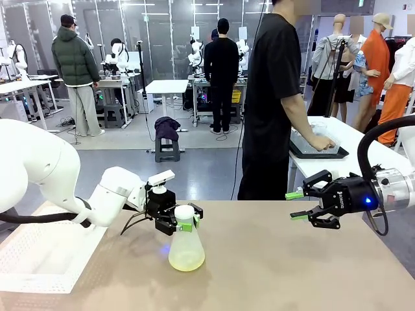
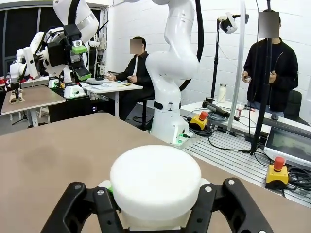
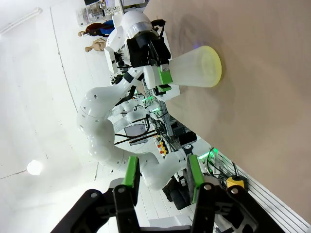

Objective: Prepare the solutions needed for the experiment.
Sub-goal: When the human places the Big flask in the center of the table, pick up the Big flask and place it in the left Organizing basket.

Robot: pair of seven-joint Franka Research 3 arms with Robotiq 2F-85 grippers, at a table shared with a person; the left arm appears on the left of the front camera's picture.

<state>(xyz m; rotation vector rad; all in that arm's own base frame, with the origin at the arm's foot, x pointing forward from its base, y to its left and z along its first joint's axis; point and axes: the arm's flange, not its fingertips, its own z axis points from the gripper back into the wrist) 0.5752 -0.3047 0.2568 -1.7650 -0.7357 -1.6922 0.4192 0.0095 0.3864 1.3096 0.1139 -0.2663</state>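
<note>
A frosted conical flask (image 1: pixel 187 249) with a white cap (image 2: pixel 155 187) stands upright on the brown table (image 1: pixel 292 272), left of centre. The solutions show as a thin pale yellow layer (image 1: pixel 187 262) at its base, also visible as a yellow tint (image 3: pixel 216 68) in the right wrist view. My left gripper (image 1: pixel 185 223) is shut on the flask's neck just under the cap, fingers on either side. Above the table's right side my right gripper (image 1: pixel 296 205) hovers open with nothing between its green pads (image 3: pixel 130 171), well apart from the flask.
A white perforated basket stands on the table's left end. A person in black (image 1: pixel 272 97) stands beyond the far edge with a hand on a tray (image 1: pixel 318 148) on a white side table. Bare tabletop stretches between the flask and my right gripper.
</note>
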